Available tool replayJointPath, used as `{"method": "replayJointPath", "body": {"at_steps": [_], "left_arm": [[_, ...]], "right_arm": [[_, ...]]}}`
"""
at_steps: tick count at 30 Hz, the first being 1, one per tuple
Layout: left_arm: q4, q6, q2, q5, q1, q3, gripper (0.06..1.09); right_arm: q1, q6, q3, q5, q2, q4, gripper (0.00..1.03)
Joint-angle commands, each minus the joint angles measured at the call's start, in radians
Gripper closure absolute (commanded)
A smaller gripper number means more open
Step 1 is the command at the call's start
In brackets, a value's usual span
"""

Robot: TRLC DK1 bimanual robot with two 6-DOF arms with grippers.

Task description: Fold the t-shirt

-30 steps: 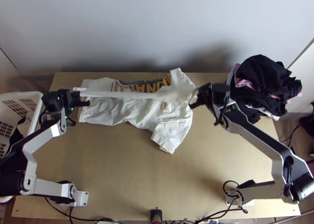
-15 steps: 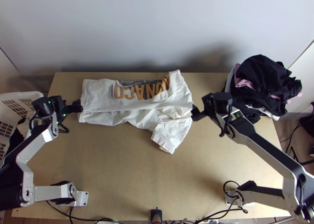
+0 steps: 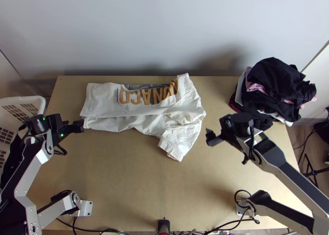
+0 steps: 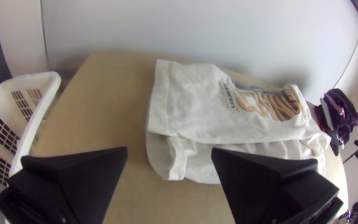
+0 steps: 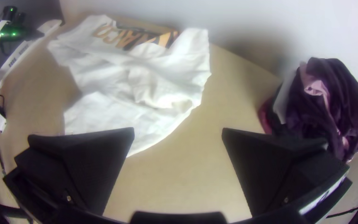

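Note:
The white t-shirt (image 3: 123, 107) lies on the far half of the table, its far part folded over toward the near side with the orange lettering facing up. One sleeve (image 3: 174, 144) sticks out toward the near side at the right. My left gripper (image 3: 82, 125) is open by the shirt's left end; in the left wrist view the left gripper (image 4: 168, 153) has bare table and shirt between its fingers. Right of the shirt, apart from it, my right gripper (image 3: 209, 137) stands open; in the right wrist view the right gripper (image 5: 178, 135) holds nothing.
A pile of dark, pink and white clothes (image 3: 271, 87) sits at the table's far right. The white laundry basket (image 3: 41, 103) stands beyond the left edge. Bare wood (image 3: 131, 177) stretches across the near half of the table.
The shirt's raised edge came down onto its nearer part. Both grippers let go of it and drew back, the left one to the left and nearer, the right one to the right and nearer.

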Motion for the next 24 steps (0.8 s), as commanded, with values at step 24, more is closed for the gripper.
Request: {"method": "replayJointPath", "body": {"at_steps": [24], "left_arm": [[-0.056,-0.168,0.286,0.017,-0.064,0.125,0.10]], "right_arm": [[0.215,0.198,-0.013,-0.158,-0.084,-0.231,0.05]]}}
